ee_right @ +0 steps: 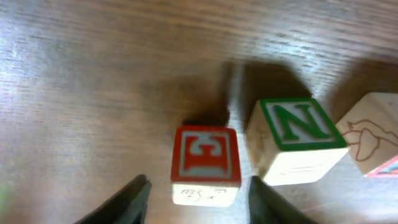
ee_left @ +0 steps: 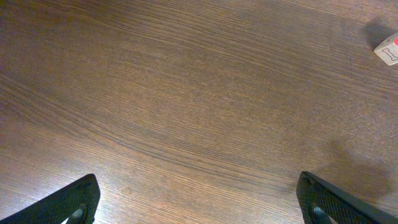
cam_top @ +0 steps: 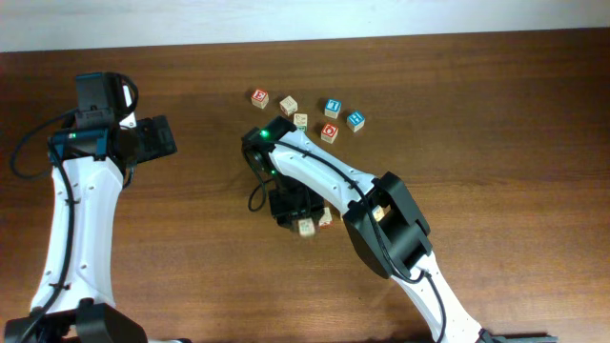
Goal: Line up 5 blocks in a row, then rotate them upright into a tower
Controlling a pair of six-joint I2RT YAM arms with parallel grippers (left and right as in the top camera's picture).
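While apart, jaws of right gripper (ee_right: pixel 198 182) on either side of red-faced block (ee_right: pixel 206 160)

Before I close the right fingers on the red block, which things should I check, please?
1. Red block sits between the right fingers: ok.
2. Right fingers open, gap visible beside the block: ok.
3. Room beside the green N block: not ok, it is close to one finger.
4. Left fingers open, over bare table: ok.
5. Red block already rotated: cannot tell.
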